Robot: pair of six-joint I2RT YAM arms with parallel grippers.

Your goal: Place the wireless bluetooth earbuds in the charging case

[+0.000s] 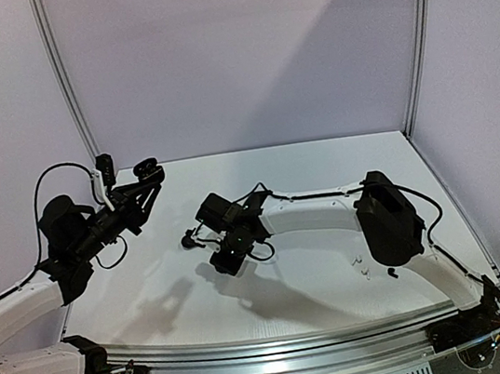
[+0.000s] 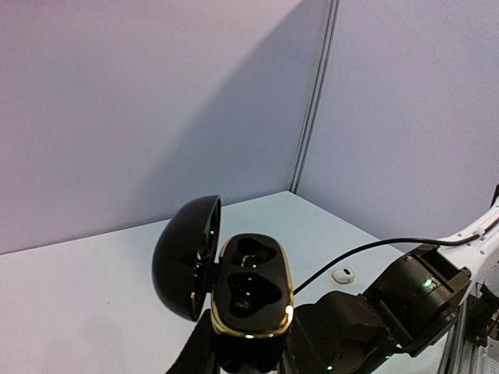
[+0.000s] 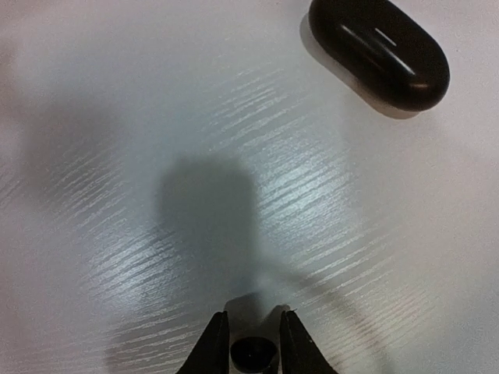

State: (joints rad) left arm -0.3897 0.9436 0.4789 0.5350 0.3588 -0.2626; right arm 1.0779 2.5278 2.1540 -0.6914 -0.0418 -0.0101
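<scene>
Our left gripper (image 2: 248, 354) clamps the open charging case (image 2: 249, 300) aloft near the table's (image 1: 322, 162) back-left edge. Mid-table, with room all round, our right gripper (image 3: 254, 323) has its part-open fingers around a black earbud (image 3: 253, 355).

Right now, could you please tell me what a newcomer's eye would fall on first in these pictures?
First, the open charging case, black with a gold rim, held aloft by the left claw at the left of the table. Next, the right claw low over mid-table, its part-open fingers around what looks like a small black earbud, with a closed black case lying beyond it.
</scene>
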